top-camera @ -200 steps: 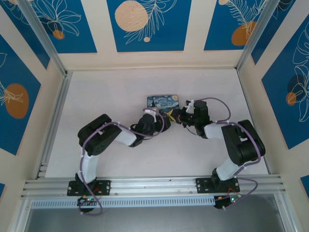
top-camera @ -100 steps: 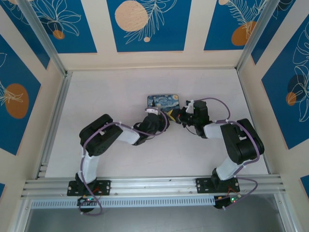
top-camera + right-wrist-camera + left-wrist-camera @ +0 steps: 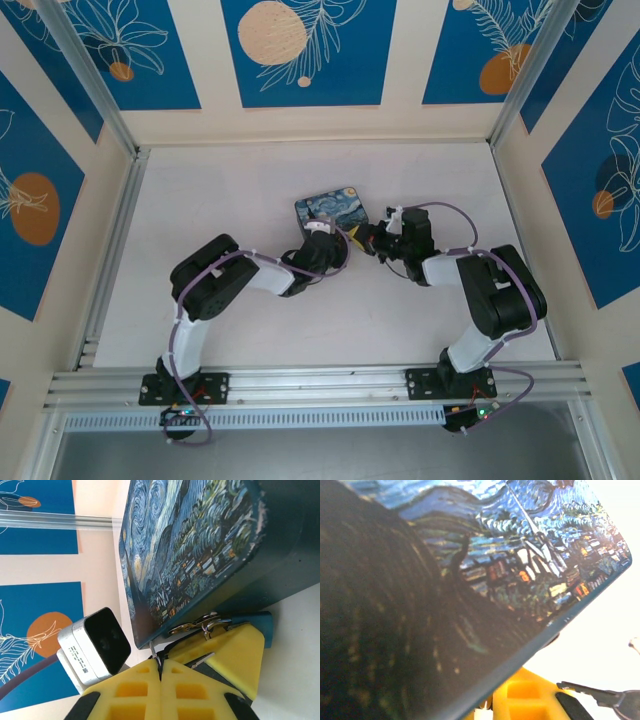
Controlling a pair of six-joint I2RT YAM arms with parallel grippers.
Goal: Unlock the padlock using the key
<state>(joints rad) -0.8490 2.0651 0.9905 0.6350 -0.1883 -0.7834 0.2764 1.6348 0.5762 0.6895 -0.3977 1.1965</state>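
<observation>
Left arm (image 3: 215, 285) and right arm (image 3: 500, 295): rounded black joint housings, white link shells. Purple cables (image 3: 447, 207) looped along each arm. Black base blocks (image 3: 165, 385), one per arm; small green lights (image 3: 480, 410) just below. Right gripper (image 3: 160, 672): yellow fingers (image 3: 195, 690) moulded with rectangular recesses. Left wrist camera (image 3: 95, 647): white-and-black box, small printed label on its white side

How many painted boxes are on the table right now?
1. The painted box sits mid-table; the left gripper and the right gripper, pinching what looks like the key, meet at its near right corner. Arms may hide smaller things.
</observation>
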